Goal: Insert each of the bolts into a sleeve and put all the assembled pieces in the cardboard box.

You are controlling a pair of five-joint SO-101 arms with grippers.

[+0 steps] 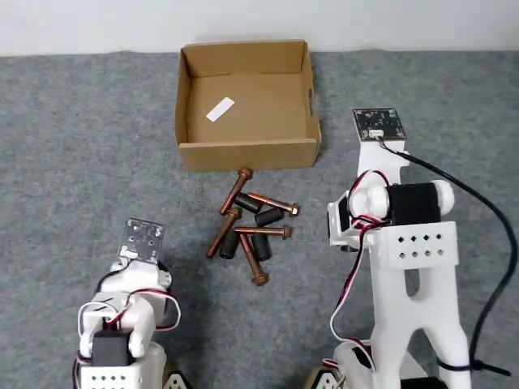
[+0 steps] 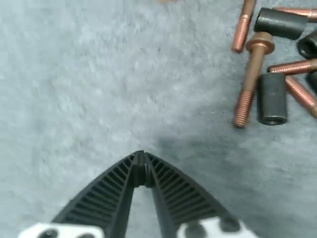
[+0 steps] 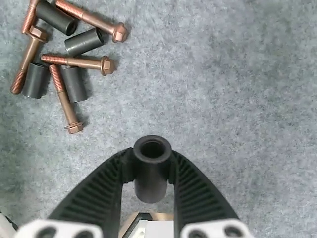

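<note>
One sleeve (image 3: 150, 188) clamped in my R gripper (image 3: 150, 161) — L gripper (image 2: 141, 171) pinched shut, empty. Next, I reckon: L opens, takes a bolt (image 1: 272, 203) from mid-frame in high view, lines it up w/ the bore.

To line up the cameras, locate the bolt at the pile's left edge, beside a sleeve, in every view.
High view: bolt slanting along the pile's left edge.
Left wrist view: bolt, outermost in the pile.
Right wrist view: bolt, on the pile's far flank.
Shared landmark: the sleeve alongside its threads.
</note>
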